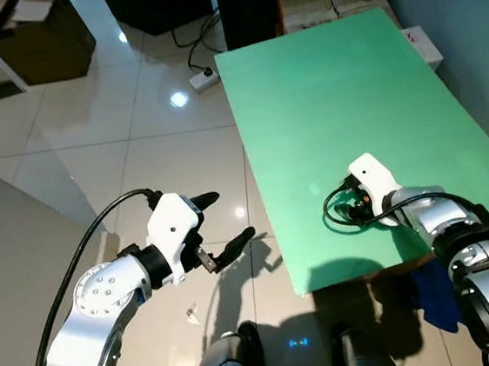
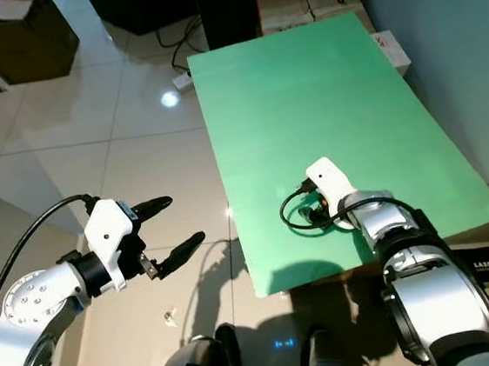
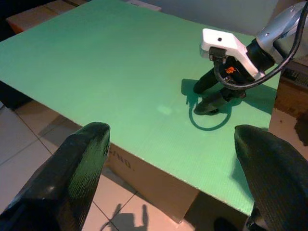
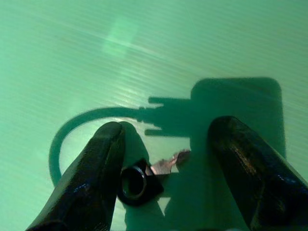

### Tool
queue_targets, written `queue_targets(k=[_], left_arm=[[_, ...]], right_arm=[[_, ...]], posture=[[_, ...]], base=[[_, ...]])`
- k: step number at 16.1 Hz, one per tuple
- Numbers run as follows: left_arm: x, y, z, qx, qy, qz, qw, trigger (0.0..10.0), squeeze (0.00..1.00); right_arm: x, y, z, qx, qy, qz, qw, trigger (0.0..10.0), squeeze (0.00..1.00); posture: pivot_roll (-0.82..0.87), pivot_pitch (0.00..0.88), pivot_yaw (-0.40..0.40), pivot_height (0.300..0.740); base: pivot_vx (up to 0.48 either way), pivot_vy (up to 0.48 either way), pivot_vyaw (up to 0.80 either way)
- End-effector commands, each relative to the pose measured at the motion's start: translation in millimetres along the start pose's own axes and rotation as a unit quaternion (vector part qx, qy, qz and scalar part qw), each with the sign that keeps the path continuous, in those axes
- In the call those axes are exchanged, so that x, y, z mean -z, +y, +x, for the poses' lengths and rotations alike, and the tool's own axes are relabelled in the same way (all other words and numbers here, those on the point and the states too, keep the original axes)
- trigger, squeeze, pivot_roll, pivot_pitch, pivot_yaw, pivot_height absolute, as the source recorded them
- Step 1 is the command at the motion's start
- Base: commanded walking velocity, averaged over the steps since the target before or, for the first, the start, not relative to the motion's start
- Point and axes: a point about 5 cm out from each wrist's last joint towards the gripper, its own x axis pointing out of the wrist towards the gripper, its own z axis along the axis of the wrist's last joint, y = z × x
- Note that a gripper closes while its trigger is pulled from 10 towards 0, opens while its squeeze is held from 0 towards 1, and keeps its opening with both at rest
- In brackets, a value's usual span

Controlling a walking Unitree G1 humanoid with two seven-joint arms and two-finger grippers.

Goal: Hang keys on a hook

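With the right gripper [image 4: 163, 178] spread astride the key [image 4: 144, 179] on the green board [image 1: 340, 94], its flat blade may slip free; the left gripper [image 1: 229, 219] hangs open.

The keys [image 4: 144, 180] were laid on the board [image 1: 342, 111], between the spread fingers of the right gripper [image 4: 163, 178]. The left gripper [image 1: 223, 225] was held left of the board, above the floor [image 1: 134, 133].

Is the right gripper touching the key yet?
Cannot tell. In the right wrist view the open right gripper straddles the key on the green board; one finger looks adjacent, contact unclear.
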Motion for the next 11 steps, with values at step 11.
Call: queue_targets(k=[11], left_arm=[[-3, -2.9, 6.0, 0.009, -0.002, 0.0, 1.0, 10.0, 0.0]], right_arm=[[-1, -8.8, -9.7, -0.044, 0.056, -0.011, 0.997, 10.0, 0.0]], posture=[[0.02, 0.288, 0.116, 0.74]], base=[[0.0, 0.0, 0.0]])
